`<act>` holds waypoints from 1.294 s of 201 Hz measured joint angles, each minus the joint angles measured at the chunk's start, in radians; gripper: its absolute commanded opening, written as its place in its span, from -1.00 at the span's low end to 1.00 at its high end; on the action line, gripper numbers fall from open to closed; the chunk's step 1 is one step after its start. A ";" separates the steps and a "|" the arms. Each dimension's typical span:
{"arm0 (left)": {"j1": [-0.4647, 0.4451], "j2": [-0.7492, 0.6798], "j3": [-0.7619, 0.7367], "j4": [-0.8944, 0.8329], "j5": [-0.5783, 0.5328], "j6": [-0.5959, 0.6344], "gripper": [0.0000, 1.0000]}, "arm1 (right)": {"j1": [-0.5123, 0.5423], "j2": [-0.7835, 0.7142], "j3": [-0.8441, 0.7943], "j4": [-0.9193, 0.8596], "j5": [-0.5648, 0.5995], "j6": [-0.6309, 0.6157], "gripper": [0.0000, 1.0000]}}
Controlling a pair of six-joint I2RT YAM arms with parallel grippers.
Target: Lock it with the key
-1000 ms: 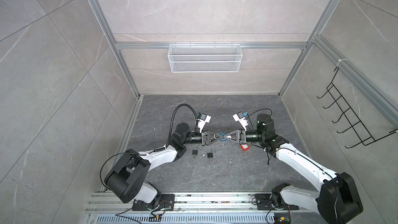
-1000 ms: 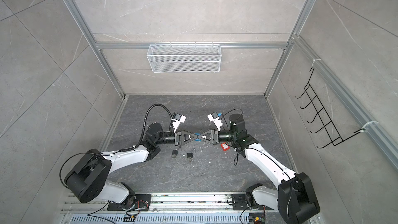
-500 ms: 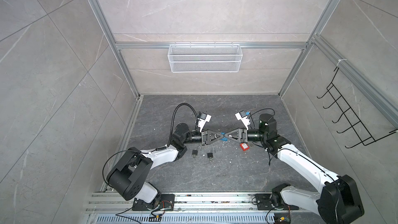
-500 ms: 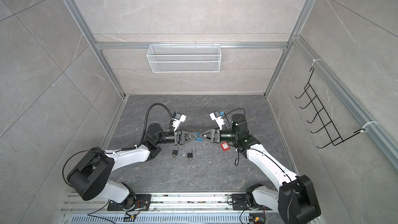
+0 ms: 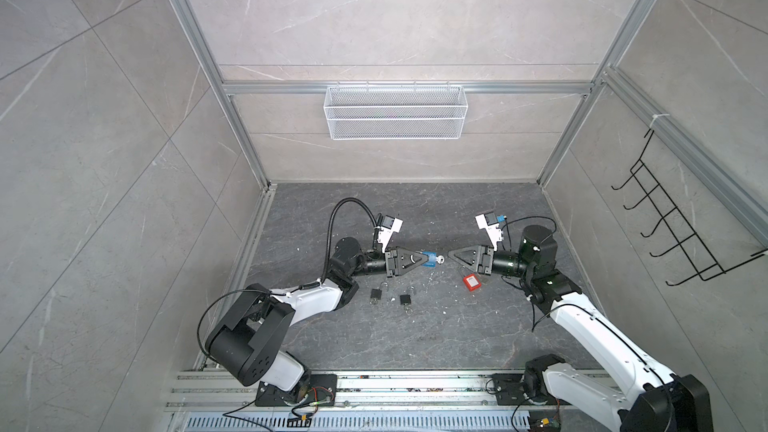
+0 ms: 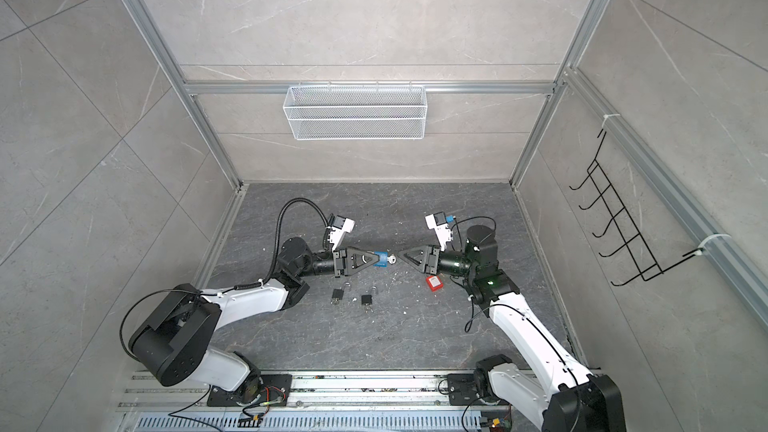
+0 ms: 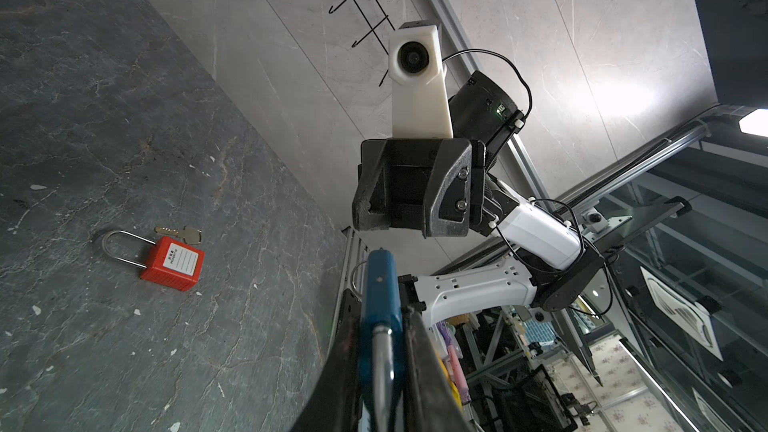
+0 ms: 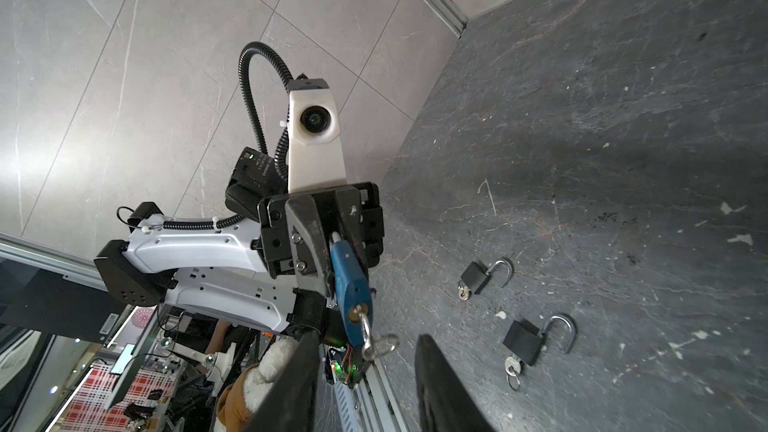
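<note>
My left gripper (image 5: 426, 260) is shut on a blue padlock (image 5: 428, 263), held level above the floor at mid-scene. A silver key (image 8: 365, 328) with a ring sticks out of the lock's keyhole end, toward my right gripper (image 5: 451, 254). That gripper is open, a short gap to the right of the key, and its fingers (image 8: 432, 376) touch nothing. In the left wrist view the blue padlock (image 7: 380, 284) sits between my dark fingers, and its shackle runs back between them, mostly hidden. Both top views show the blue padlock (image 6: 380, 262) and the key (image 6: 392, 259).
A red padlock (image 5: 471, 282) with its own key (image 7: 183, 234) lies on the floor below the right gripper. Two black padlocks (image 5: 376, 293) (image 5: 405, 299) with open shackles and keys lie nearer the front. A wire basket (image 5: 395, 118) and a hook rack (image 5: 673, 234) hang on the walls.
My right gripper has opened, let go of the key and drawn back to the right. The left gripper has kept hold of the blue padlock in place.
</note>
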State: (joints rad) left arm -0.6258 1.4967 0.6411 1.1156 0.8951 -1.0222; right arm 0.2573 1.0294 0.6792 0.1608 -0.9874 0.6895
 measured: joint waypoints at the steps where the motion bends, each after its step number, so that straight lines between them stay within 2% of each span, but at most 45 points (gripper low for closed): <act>1: 0.000 0.000 0.000 0.000 0.000 0.000 -1.00 | 0.000 0.000 0.000 0.000 0.000 0.001 -0.35; 13: 0.000 0.000 0.000 0.010 0.000 -0.004 -1.00 | 0.000 0.000 -0.002 0.000 -0.004 0.000 -0.40; 108: 0.000 0.020 0.000 0.046 0.001 -0.030 -1.00 | 0.045 0.043 -0.006 0.031 -0.034 0.010 -0.43; 131: 0.000 0.031 0.000 0.049 0.001 -0.037 -1.00 | 0.056 0.054 -0.006 0.047 -0.034 0.013 -0.53; 260: 0.000 0.032 0.000 0.060 0.002 -0.045 -1.00 | 0.076 0.095 -0.006 0.080 -0.034 0.018 -0.72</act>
State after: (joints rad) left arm -0.6258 1.5288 0.6411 1.1759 0.8970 -1.0668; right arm 0.3328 1.1244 0.6727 0.2409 -1.0210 0.7078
